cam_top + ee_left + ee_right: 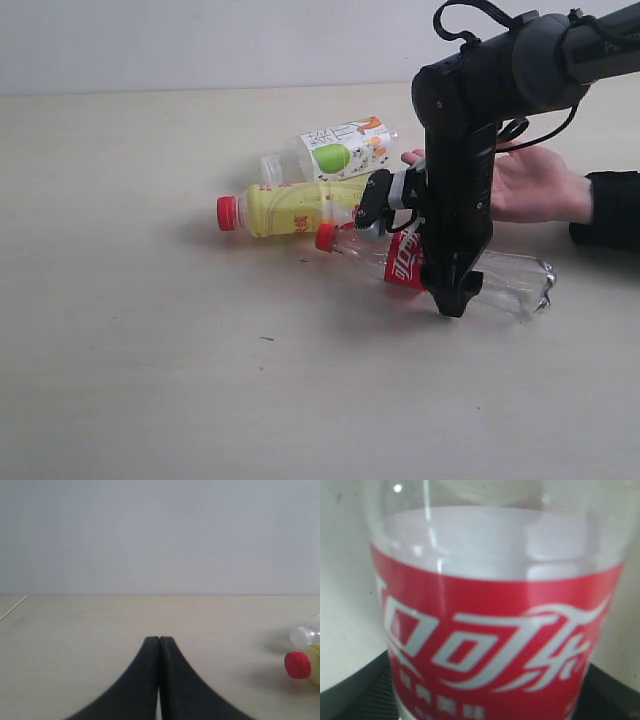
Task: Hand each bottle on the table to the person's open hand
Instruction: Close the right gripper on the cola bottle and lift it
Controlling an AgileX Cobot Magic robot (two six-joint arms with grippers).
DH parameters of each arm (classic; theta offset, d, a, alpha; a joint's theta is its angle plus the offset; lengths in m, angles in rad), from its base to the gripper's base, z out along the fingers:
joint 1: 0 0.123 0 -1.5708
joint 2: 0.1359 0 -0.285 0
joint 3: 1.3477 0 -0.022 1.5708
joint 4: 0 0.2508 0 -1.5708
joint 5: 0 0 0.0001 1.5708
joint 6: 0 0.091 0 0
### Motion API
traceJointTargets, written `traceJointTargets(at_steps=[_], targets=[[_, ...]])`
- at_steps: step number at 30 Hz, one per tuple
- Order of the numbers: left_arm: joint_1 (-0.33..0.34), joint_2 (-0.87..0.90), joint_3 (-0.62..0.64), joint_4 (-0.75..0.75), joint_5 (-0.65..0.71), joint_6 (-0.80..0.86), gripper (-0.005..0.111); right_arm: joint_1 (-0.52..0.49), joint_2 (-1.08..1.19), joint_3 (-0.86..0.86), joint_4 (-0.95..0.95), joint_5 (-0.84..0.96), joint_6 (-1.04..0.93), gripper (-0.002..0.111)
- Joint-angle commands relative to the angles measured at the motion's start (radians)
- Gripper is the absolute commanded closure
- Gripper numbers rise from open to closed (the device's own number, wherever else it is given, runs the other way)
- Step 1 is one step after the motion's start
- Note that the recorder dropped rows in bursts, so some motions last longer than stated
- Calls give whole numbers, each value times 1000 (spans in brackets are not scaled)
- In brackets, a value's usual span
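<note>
Coca-Cola bottle (403,262), clear with a red label and red cap, lies on its side on the surface (150,350) with the right claw (455,300) lowered over its middle. In the right wrist view this bottle (490,630) fills nearly the whole frame, blurred by closeness, and only the black fingers (355,692) show at two corners, one on either side of the label. They flank the bottle closely, but whether they press on it or stand just off it I cannot tell. In the exterior view the arm covers the part of the bottle under the claw, but the near fingertip shows in front of it. Just beyond the Coca-Cola cap lies the yellow bottle (285,210), its red cap pointing left and its other end hidden behind the arm's wrist. Behind that lies the green-apple bottle (335,150), also on its side. That makes three bottles in view, all lying down and close together. One person's open hand (535,185) rests behind the arm, its fingers partly covered by it, and the black sleeve cuff (610,210) is cut off by the frame edge. The left claw (159,641) appears only in its own wrist view, its two fingers pressed flat together, well above the surface. At that view's edge the yellow bottle's red cap and a clear neck are cut off.
</note>
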Motion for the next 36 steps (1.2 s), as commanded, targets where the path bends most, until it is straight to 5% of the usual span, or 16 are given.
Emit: traceJointTargets(at_steps=[1, 7, 10, 24, 31, 36], targets=[[1, -6, 3, 2, -2, -1, 105, 2, 1, 1, -4, -6, 7, 39], [1, -6, 3, 2, -2, -1, 105, 2, 1, 1, -24, 83, 6, 92], [1, -6, 3, 2, -2, -1, 105, 2, 1, 1, -45, 95, 6, 108], [1, -6, 3, 2, -2, -1, 105, 2, -93, 1, -95, 191, 37, 108], [1, -6, 3, 2, -2, -1, 105, 2, -349, 1, -112, 191, 272, 108], [1, -6, 3, 2, -2, -1, 105, -22, -419, -5, -344, 191, 645, 108]])
